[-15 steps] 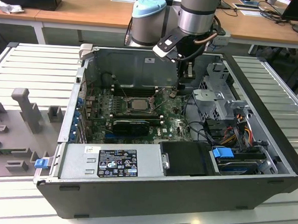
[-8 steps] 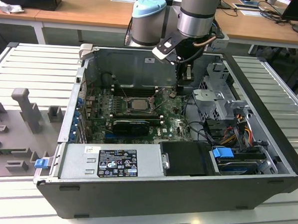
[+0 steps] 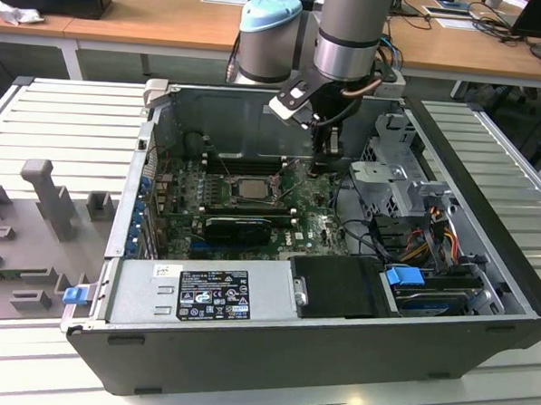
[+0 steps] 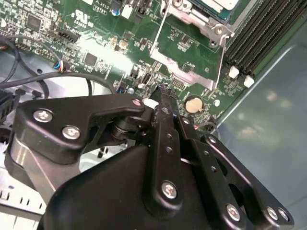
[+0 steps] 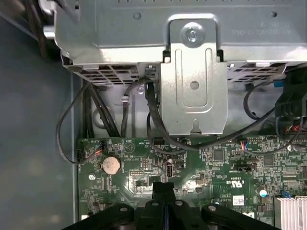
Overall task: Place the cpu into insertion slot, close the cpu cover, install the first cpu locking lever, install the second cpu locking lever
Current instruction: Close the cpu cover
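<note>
Black two-finger gripper [image 3: 325, 160] hangs low over the green board, fingers pressed together on nothing. I judge a closed tip suits pushing, not carrying. Small silver-beige square cpu [image 3: 250, 189] lies in the black-rimmed insertion slot [image 3: 226, 193], apart from the gripper on the exterior view's left. Near the tip I note a round silver coin cell [image 5: 111, 165], with looping black cables [image 5: 152, 115] and a grey metal bracket [image 5: 194, 86] crowding beyond.
</note>
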`<state>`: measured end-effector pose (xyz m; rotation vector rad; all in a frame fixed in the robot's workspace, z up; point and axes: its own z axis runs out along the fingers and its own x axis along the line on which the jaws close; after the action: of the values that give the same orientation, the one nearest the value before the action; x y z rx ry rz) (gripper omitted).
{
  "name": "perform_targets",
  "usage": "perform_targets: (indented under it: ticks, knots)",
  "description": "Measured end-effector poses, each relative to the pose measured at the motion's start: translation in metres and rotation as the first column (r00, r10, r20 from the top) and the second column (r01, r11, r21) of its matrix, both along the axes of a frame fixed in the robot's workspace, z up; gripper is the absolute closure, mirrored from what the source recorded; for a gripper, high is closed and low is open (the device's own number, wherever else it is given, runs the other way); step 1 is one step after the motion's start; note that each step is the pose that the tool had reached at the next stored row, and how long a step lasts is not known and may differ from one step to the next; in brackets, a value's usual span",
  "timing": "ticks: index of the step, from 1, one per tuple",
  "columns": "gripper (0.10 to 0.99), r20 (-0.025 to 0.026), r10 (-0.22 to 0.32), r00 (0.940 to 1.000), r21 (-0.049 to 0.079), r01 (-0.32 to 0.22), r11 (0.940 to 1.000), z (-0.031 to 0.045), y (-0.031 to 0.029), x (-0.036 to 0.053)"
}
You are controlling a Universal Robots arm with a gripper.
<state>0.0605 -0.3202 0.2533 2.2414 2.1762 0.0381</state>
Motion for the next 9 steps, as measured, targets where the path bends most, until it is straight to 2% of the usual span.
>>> perform_targets:
  ticks: [3,9]
  knots:
    - [0.980,-0.0022,0.001,1.0000,0.000,-0.001,1.0000,-0.0017,0.0000,-0.0094]
    - [0.980,-0.0028,0.001,1.0000,0.000,-0.001,1.0000,-0.0018,0.0000,-0.0161]
